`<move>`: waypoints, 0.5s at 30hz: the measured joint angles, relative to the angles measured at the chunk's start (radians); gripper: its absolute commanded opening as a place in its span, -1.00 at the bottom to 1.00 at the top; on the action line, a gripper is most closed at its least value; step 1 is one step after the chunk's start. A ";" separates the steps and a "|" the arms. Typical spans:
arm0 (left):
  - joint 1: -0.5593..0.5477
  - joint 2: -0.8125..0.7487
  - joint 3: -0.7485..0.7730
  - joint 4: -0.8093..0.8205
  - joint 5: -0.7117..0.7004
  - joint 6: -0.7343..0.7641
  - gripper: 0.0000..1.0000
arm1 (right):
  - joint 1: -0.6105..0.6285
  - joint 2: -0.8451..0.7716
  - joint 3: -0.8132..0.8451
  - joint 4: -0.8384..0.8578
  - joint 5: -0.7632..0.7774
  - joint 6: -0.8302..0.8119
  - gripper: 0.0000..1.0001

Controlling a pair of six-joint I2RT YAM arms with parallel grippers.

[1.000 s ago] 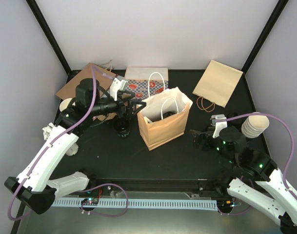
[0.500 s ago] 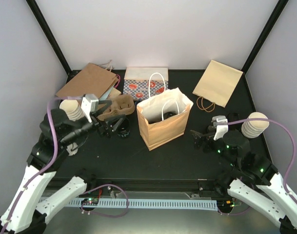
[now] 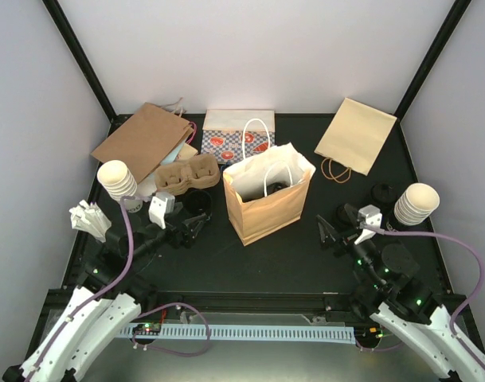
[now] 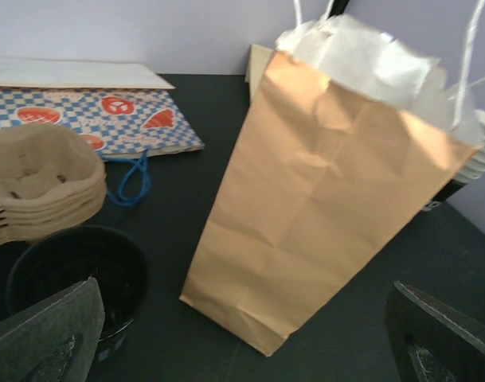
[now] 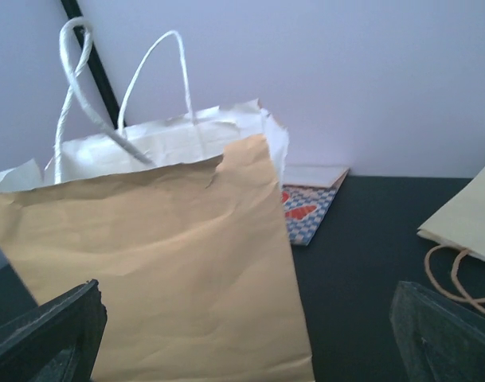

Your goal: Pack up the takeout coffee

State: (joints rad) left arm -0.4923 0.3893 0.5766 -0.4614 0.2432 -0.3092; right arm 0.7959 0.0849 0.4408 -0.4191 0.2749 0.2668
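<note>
— Left of the upright paper bag (image 3: 267,208), what's there?
— The left gripper (image 3: 193,229), jaws spread wide, empty. One black takeout coffee cup (image 4: 67,270) stands on the table (image 3: 306,255) just left of the bag, beside the cardboard tray (image 3: 186,173).
— Inside the bag?
— A dark shape (image 3: 275,188); can't tell what.
— And right of it?
— The right gripper (image 3: 330,227), jaws also spread, holding nothing.
</note>
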 measured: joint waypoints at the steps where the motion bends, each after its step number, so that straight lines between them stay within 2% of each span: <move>1: 0.000 -0.009 -0.019 0.005 -0.016 0.003 0.97 | 0.000 -0.030 -0.024 0.021 0.016 -0.009 1.00; 7: 0.000 -0.015 -0.054 0.028 -0.090 0.059 0.98 | 0.000 -0.030 -0.055 0.090 0.102 -0.044 1.00; 12: 0.000 0.021 -0.074 0.098 -0.196 0.109 0.98 | -0.001 0.127 -0.059 0.168 0.169 -0.089 1.00; 15: 0.005 0.057 -0.103 0.159 -0.262 0.158 0.98 | -0.004 0.215 -0.095 0.272 0.208 -0.132 1.00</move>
State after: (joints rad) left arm -0.4877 0.4465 0.4736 -0.3019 -0.0193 -0.1509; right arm 0.7921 0.3000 0.3458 -0.1471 0.4831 0.1345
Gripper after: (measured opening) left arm 0.989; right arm 1.000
